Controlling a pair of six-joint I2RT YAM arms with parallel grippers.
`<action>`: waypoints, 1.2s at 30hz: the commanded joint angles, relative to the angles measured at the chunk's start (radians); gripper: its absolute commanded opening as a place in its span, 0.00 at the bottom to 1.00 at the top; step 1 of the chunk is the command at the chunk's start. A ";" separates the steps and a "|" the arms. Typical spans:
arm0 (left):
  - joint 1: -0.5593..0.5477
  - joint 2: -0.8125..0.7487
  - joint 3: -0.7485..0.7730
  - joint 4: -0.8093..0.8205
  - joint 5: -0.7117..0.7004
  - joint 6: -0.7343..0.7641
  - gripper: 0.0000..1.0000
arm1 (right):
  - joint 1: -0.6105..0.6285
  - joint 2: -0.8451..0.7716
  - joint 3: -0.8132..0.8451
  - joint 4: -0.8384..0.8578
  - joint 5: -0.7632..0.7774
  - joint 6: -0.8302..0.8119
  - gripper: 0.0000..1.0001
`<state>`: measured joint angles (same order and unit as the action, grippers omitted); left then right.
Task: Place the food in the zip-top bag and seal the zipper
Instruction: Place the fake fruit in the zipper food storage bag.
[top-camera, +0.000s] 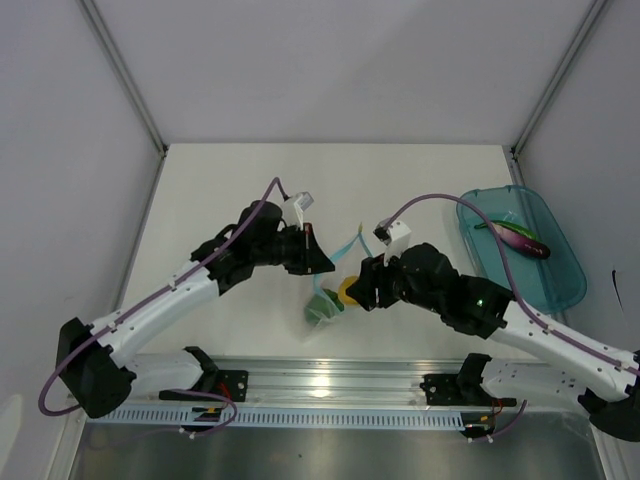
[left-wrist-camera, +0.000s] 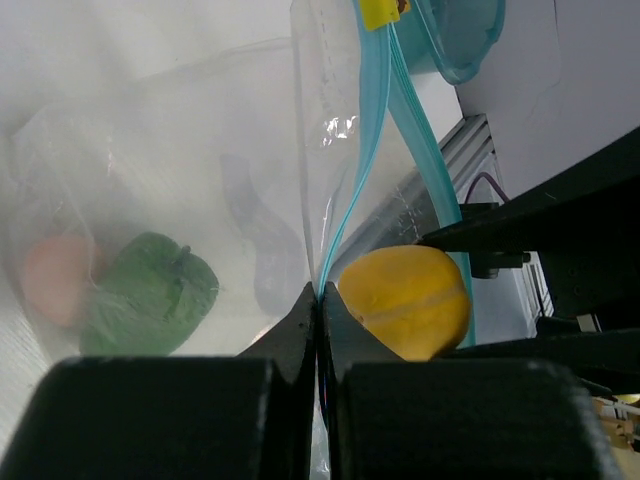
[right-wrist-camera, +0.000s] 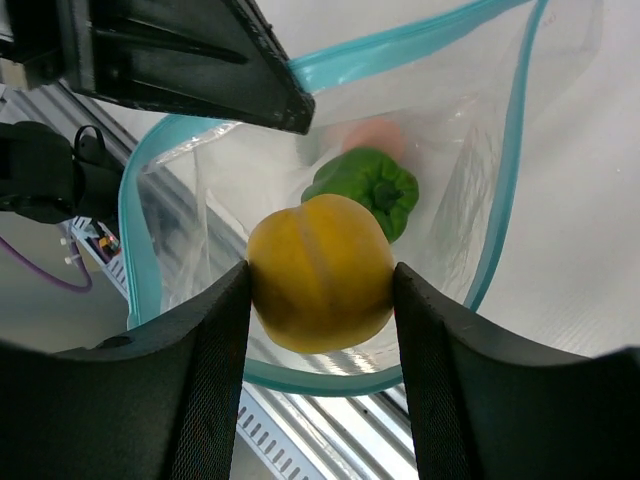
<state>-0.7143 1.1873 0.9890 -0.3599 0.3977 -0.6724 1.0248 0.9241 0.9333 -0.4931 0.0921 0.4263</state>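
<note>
Yellow first: from the top camera the yellow pepper (top-camera: 348, 291) sits clamped in my right gripper (top-camera: 352, 290), right at the mouth of the zip-top bag (top-camera: 325, 305). My left gripper (top-camera: 320, 262) is on the bag's far-left side, pinching it by the rim and holding the zipper (top-camera: 345, 250) up. The eggplant (top-camera: 520, 238) lies well off to the right of the bag, in the teal tray (top-camera: 560, 290), so my right arm is the nearer one for it.

Left wrist view now: my jaws are closed tight on a fold of clear plastic just under the teal strip, no gap showing. Through the film, deep in the bag, there's the green pepper (left-wrist-camera: 150, 295) with the egg (left-wrist-camera: 55, 280) beside it. The yellow pepper hangs just to the right of my pinch, on the open side of the rim.

Right wrist view: both pads squeeze the yellow pepper's flanks, a medium-width grip. The teal rim loops round it, with the bag's opening lying straight ahead of my fingertips and the two bagged pieces beyond. The mouth looks to run longways from the left pinch towards the far corner. I reckon the job is a short push forward into the mouth before letting go; the lower lip just under the pepper could catch.
</note>
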 joint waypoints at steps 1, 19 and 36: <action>-0.008 -0.071 -0.019 0.046 0.024 -0.015 0.01 | 0.020 0.005 0.032 -0.024 0.047 0.043 0.33; -0.019 -0.258 -0.220 0.113 0.006 -0.062 0.00 | 0.044 0.111 0.417 -0.348 0.234 0.081 0.99; -0.020 -0.388 -0.211 0.055 -0.071 0.028 0.01 | -0.481 0.203 0.509 -0.360 0.364 0.146 0.99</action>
<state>-0.7277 0.8322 0.7563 -0.3111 0.3370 -0.6689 0.6640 1.1168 1.4117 -0.8268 0.4721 0.5350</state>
